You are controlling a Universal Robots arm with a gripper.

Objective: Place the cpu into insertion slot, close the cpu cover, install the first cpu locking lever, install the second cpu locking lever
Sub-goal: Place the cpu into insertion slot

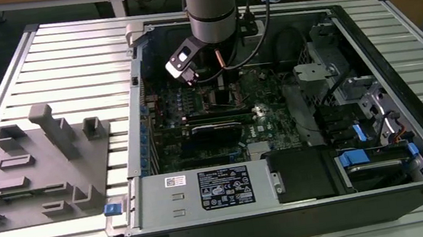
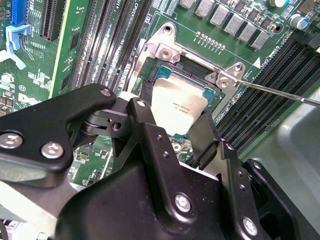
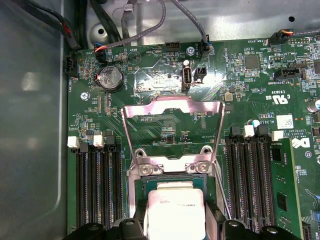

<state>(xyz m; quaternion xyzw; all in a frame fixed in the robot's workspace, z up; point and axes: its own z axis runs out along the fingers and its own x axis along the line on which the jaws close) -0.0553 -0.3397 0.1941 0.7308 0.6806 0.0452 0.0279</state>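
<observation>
The cpu, a small square chip with a pale metal top, sits between my gripper's black fingers just over the insertion slot. My gripper is shut on its two sides. In the first wrist view the cpu covers most of the slot, and the cpu cover, a thin metal frame, stands swung back and open beyond it. A thin locking lever juts out sideways, unlatched. In the exterior view my gripper reaches down into the open computer case.
Rows of memory slots flank the socket on both sides. A round battery and cables lie past the cover. A white-labelled grey box sits at the case front. A grey fixture stands on the slatted table.
</observation>
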